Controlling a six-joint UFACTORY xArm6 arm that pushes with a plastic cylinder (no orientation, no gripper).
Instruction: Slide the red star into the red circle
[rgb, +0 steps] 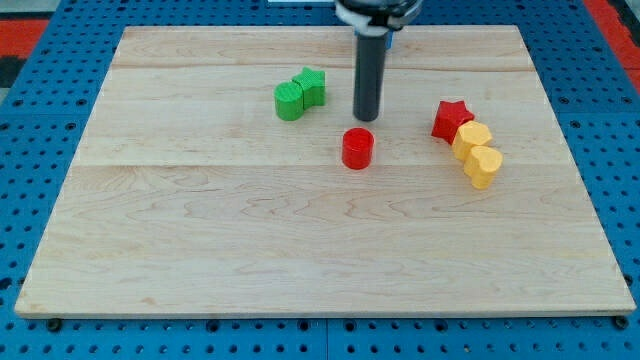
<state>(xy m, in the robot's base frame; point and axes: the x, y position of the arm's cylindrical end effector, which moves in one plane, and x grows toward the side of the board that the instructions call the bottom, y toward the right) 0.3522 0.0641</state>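
The red star (451, 119) lies at the view's right on the wooden board (300, 250). It touches the upper left of a yellow block (472, 138). The red circle (357, 148) stands near the board's middle, well to the left of the star. My tip (365, 118) is the lower end of a dark rod. It stands just above the red circle in the view, apart from it, and left of the red star.
Two green blocks (300, 93) touch each other at the view's upper left of my tip. A second yellow block (484, 166) touches the first, below it. Blue pegboard (40, 120) surrounds the board.
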